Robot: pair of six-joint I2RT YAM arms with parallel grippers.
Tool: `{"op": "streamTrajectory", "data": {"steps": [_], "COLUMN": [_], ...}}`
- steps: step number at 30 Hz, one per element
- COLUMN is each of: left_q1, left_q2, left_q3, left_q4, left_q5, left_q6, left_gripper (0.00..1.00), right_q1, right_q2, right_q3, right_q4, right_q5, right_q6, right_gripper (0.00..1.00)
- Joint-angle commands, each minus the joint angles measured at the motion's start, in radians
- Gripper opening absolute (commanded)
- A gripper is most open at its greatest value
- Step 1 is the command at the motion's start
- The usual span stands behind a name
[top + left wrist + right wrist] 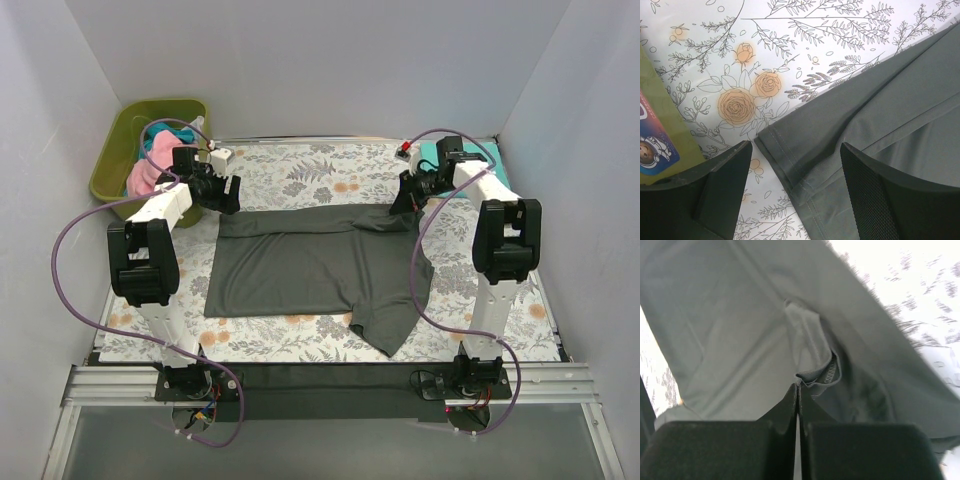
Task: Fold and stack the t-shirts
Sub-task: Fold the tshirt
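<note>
Shirt: the dark charcoal grey soft cloth t-shirt (300,265) lies spread in the middle of the floral-patterned surface (300,170).
Left pincer (795,167): wide apart over the hem corner, gripping nothing.
Right pincer (798,402): clamped on a bunched fold.
Risk: a one-sided pull would likely skew the shirt, and that thin pinch may slip.

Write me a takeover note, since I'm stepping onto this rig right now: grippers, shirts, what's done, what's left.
Left gripper: open, fingers either side of the grey t-shirt's far-left corner, nothing held.
Right gripper: shut on a pinch of the grey t-shirt, far right.
Grey t-shirt: spread on the floral cloth, far edge folded over, one sleeve sticking out near right.
Pink shirt and teal shirt: heaped in the green bin.
Teal-green cloth: far-right corner.
Done: first fold begun. Left: finish it, fold the others, stack.
</note>
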Motion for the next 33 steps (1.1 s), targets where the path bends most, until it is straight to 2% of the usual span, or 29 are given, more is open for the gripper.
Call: {"op": "streamTrajectory", "data": {"steps": [1, 9, 14, 15, 16, 18, 22, 29, 33], "left_q1": [-0.002, -0.002, -0.001, -0.001, -0.003, -0.002, -0.001, -0.003, -0.001], "left_q2": [-0.012, -0.009, -0.012, -0.009, -0.009, -0.009, -0.004, 0.000, 0.000], "left_q3": [0.001, -0.004, -0.014, -0.016, -0.016, -0.014, -0.008, -0.005, -0.002], "left_q4": [0.005, -0.001, -0.002, -0.002, -0.002, -0.002, -0.002, -0.004, -0.004], "left_q5": [-0.001, 0.004, 0.002, 0.002, 0.002, 0.005, 0.008, 0.013, 0.024], "left_q6": [-0.005, 0.001, 0.006, 0.006, 0.004, 0.001, -0.005, 0.001, -0.006], "left_gripper": [0.66, 0.66, 0.66, 0.66, 0.66, 0.66, 0.66, 0.66, 0.66], "right_q1": [0.034, 0.082, 0.082, 0.082, 0.083, 0.083, 0.082, 0.088, 0.091], "right_q2": [-0.011, -0.025, -0.062, -0.068, -0.074, -0.077, -0.055, -0.010, 0.039], "right_q3": [-0.057, -0.179, -0.169, -0.153, -0.140, -0.118, -0.038, 0.048, 0.115], "right_q4": [-0.086, -0.132, -0.235, -0.244, -0.253, -0.266, -0.263, -0.212, -0.207], "right_q5": [-0.005, 0.137, 0.182, 0.183, 0.183, 0.163, 0.087, 0.056, 0.036], "right_q6": [-0.155, -0.335, -0.436, -0.453, -0.456, -0.450, -0.384, -0.243, -0.162], "right_gripper": [0.01, 0.01, 0.17, 0.28, 0.32, 0.36, 0.38, 0.32, 0.34]}}
